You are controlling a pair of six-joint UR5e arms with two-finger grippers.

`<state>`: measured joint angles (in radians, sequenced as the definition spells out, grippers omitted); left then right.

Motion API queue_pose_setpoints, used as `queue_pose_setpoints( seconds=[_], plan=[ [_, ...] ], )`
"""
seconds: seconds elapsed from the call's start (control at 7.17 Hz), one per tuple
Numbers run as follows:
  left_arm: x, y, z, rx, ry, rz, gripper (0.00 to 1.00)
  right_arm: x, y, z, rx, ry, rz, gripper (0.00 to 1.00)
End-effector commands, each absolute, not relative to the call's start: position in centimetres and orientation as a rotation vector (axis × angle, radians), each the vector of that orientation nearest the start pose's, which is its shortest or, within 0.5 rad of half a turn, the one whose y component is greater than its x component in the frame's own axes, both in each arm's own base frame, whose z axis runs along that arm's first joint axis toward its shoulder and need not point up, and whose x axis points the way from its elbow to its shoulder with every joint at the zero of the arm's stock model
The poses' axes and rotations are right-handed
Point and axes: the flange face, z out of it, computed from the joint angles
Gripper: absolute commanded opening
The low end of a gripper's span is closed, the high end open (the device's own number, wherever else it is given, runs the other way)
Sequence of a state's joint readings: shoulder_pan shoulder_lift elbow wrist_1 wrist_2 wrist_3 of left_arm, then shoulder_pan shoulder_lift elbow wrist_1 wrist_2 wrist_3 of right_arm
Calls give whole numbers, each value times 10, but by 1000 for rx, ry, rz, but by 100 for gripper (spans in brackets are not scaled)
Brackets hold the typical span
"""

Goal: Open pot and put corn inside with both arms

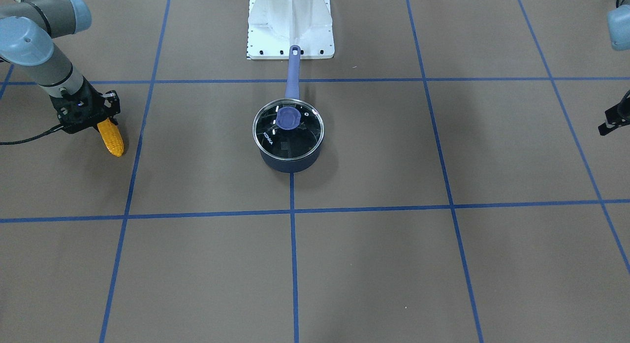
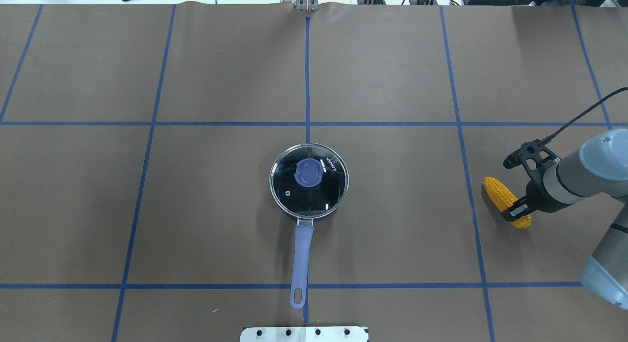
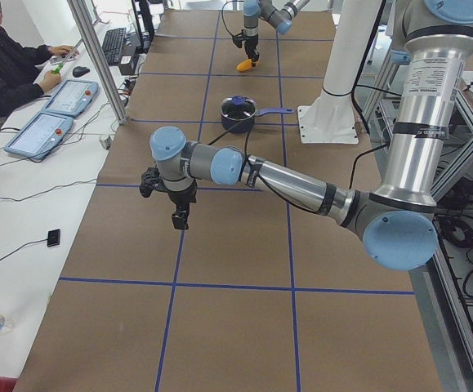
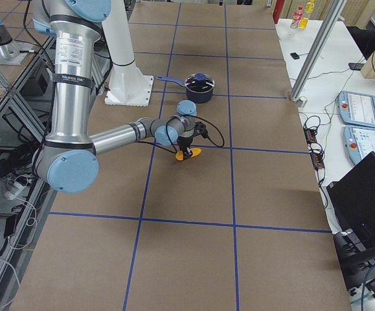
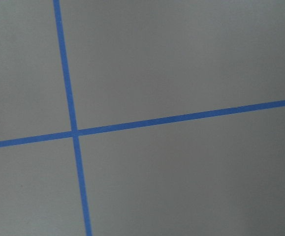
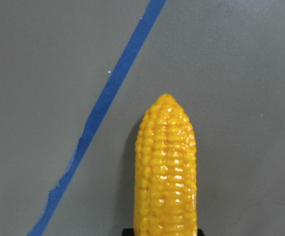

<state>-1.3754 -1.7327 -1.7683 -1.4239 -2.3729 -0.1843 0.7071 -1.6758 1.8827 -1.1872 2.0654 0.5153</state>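
Observation:
The pot stands at the table's middle with its glass lid on and its blue knob up. Its lavender handle points toward the robot base. The corn is far out on my right side, its tapered tip pointing away in the right wrist view. My right gripper is shut on the corn's thick end, low over the table. My left gripper hangs over bare table at the far left side, empty, its two fingers apart.
The white base plate sits just behind the pot handle's end. Blue tape lines grid the brown table cover. An operator and teach pendants are beyond the table's far edge.

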Motion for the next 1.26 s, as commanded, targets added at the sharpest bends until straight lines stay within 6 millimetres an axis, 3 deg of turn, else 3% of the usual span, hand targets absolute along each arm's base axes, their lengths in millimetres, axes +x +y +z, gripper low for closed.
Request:
queue_pose_setpoints(
  seconds=[0.0,0.28,0.56,0.84,1.12],
  plan=[
    [109,-562,424,14,856,20,100,-294,-378,519,139,-765,-461,41],
    [203,-561,336,-30,908,-24,100,-281,-393,505,143,-812,-435,41],
    [300,-538,250,-84,957,-38,100,-286,-403,492,163,-829,-435,41],
    [370,-509,205,-50,938,2,100,-289,-417,477,158,-822,-419,41],
    [398,-494,175,-49,962,38,100,-292,-442,448,168,-816,-398,41]
  ],
)
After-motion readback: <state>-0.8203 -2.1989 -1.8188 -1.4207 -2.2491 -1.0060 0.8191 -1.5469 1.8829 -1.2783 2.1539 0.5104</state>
